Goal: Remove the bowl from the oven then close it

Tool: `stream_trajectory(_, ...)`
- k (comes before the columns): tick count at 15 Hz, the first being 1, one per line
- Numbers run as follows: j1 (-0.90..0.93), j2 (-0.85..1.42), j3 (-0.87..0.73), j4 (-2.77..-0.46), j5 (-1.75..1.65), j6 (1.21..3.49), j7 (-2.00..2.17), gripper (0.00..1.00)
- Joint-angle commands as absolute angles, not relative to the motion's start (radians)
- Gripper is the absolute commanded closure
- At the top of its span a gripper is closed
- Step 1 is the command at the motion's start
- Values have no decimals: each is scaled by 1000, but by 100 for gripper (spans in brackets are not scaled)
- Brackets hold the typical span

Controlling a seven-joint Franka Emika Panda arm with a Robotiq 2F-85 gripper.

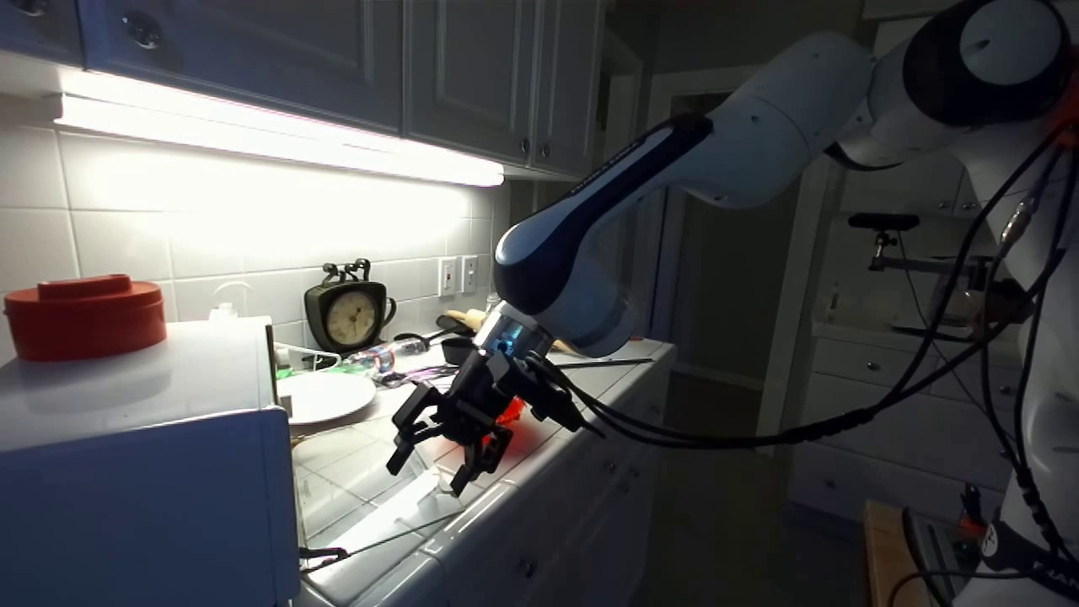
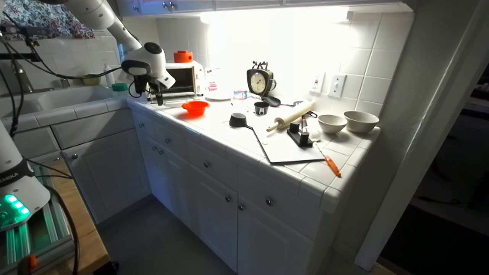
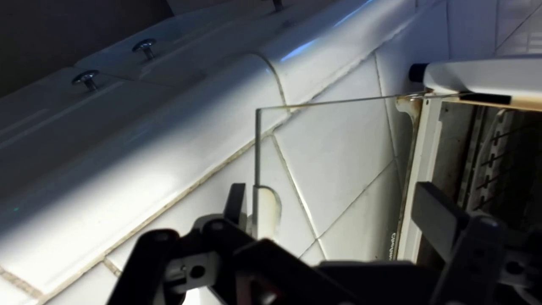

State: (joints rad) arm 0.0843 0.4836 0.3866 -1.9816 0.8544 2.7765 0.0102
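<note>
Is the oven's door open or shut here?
Open: in the wrist view, the glass door extends out from the oven over the countertop, leaving the dark interior exposed.

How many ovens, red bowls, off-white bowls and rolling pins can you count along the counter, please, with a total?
Oven: 1
Red bowl: 1
Off-white bowls: 2
Rolling pin: 1
Total: 5

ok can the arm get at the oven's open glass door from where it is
Probably yes: the open gripper hangs near the glass door, with nothing seen in between in the wrist view; the red bowl sits on the counter.
</note>
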Motion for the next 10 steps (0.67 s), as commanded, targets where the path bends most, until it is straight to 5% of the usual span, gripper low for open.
stream_trajectory(1, 73, 517, 407, -1939, 964, 2783, -87, 0)
stream_trajectory(10, 18, 543, 458, -1922, 1110, 2774, -216, 0)
